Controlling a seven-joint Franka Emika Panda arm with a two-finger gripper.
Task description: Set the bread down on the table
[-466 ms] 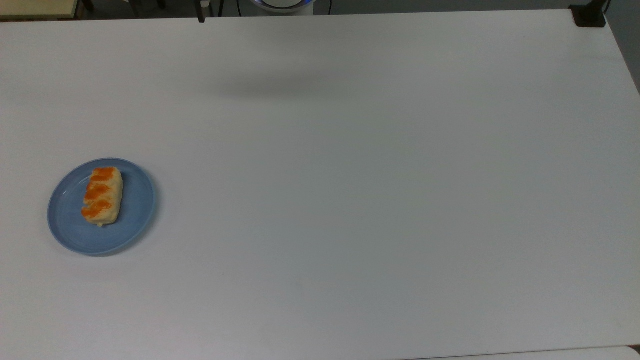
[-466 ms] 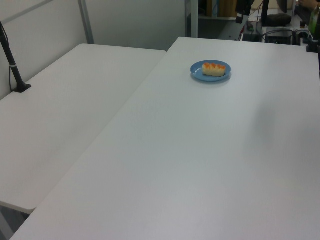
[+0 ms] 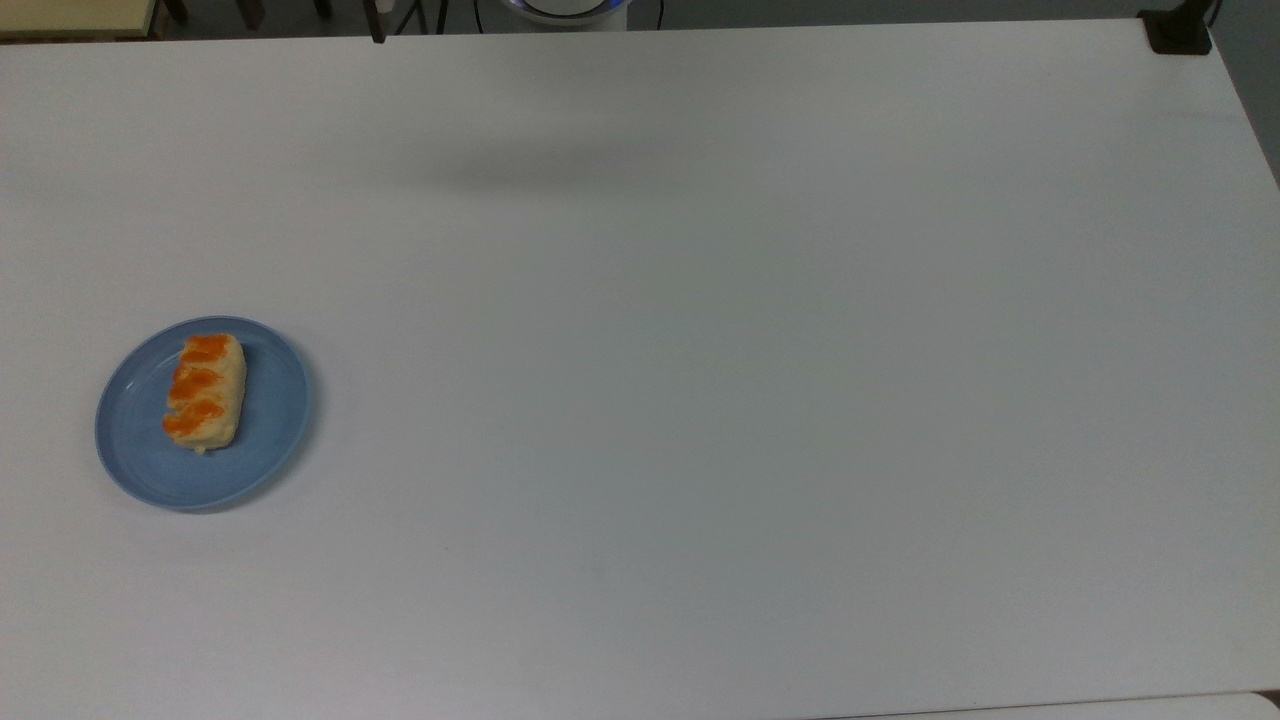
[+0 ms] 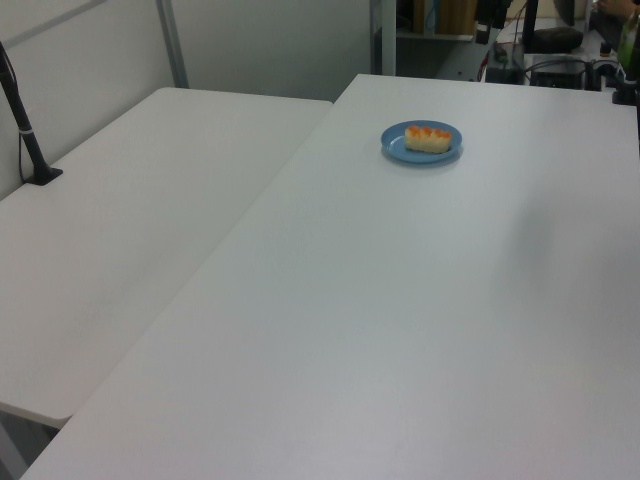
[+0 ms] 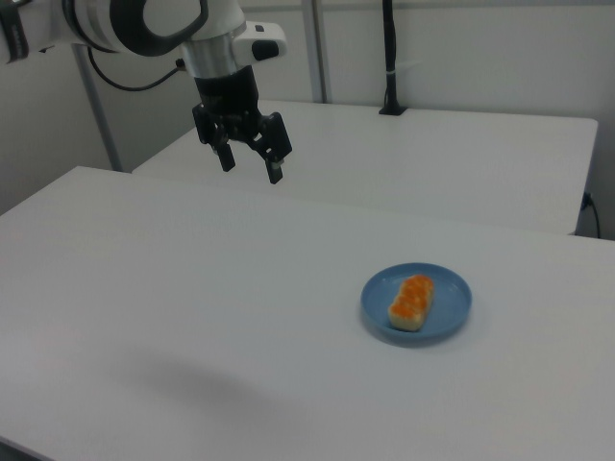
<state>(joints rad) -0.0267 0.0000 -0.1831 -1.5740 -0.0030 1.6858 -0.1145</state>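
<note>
Since half a second ago, your arm's faint shadow on the counter (image 3: 700, 400) has drifted slightly toward the top view's left; the bread (image 3: 205, 392) hasn't budged from the blue plate (image 3: 270, 410). Your gripper (image 5: 250, 161) hangs high, fingers spread apart and empty, well apart from the plate.

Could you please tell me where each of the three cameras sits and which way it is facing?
Top view: overhead, looking down on the table; bread on the blue plate at the top view's left.
Left view: raised at one end, looking along the table to the plate far off.
Right view: raised at a side, facing the arm; its open pincer hangs above the table.
All three share bread and plate.
</note>
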